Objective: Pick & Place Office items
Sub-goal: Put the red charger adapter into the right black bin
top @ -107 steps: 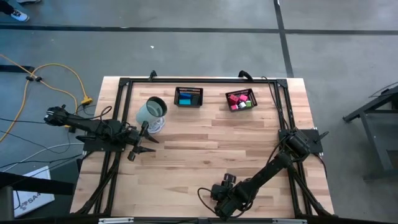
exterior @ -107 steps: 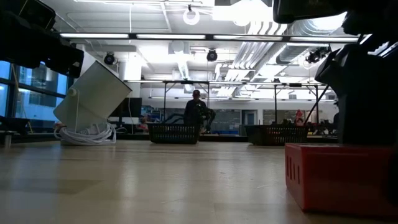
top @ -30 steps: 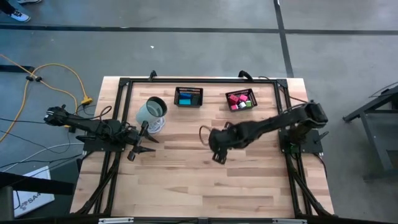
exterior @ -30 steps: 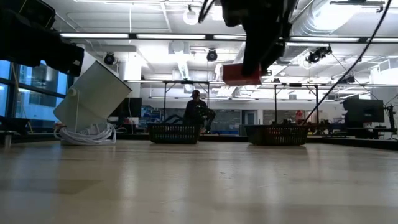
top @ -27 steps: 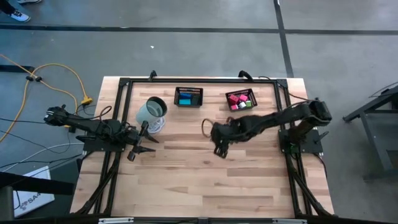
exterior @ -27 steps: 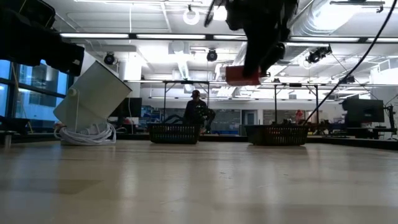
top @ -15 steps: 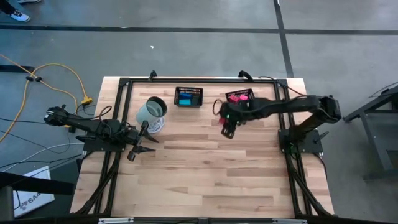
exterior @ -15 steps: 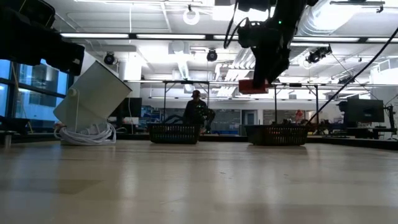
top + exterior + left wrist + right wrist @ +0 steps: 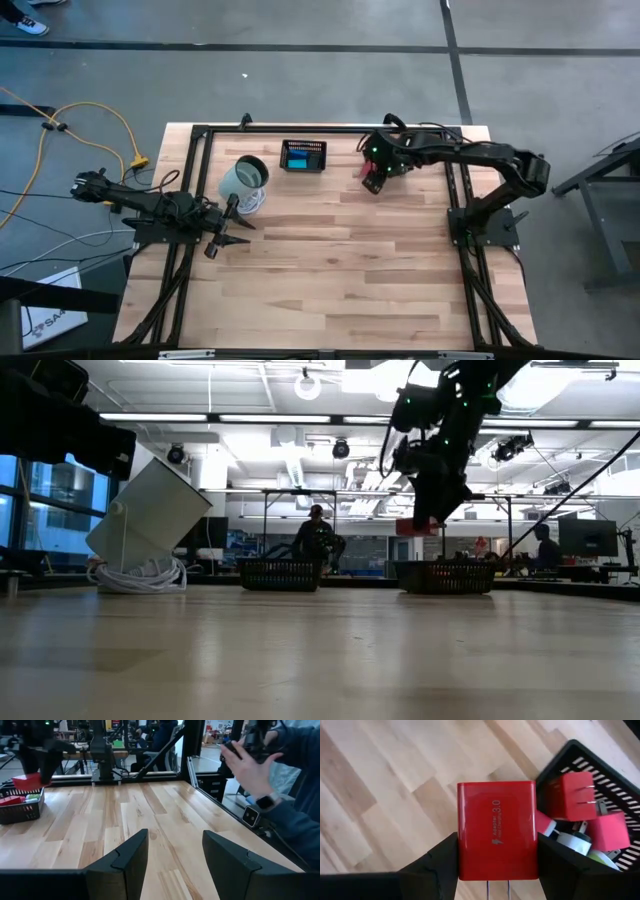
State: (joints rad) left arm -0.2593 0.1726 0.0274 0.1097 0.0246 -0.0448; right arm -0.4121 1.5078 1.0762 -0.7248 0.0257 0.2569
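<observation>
Right wrist view, nearest: the right gripper (image 9: 497,852) has its jaws closed on a red charger block (image 9: 497,837), one dark finger on either side face, prongs pointing back toward the wrist. The block hangs above bare worktop (image 9: 380,790) at the rim of the right-hand mesh basket (image 9: 580,755), which already holds red, pink, white and green pieces (image 9: 572,795). In the high view the right gripper (image 9: 374,179) sits at the near-left corner of that basket (image 9: 400,150).

Risk, as judged: released here, the block would likely fall on the wood or strike the rim and tip outside, since most of it is not yet over the opening. The smooth side faces could also slip in the jaws during travel. Prongs of pieces already inside might stop it seating flat.

Farther off, the left gripper (image 9: 174,855) waits over the left side of the worktop, jaws apart and empty, near a tilted white lamp (image 9: 243,178). The second basket (image 9: 303,156) holds blue and teal pieces.

Hard to make out: the arm hides most of the right basket from above; the low view shows only silhouettes; a person's hand (image 9: 250,762) appears beyond the worktop edge.
</observation>
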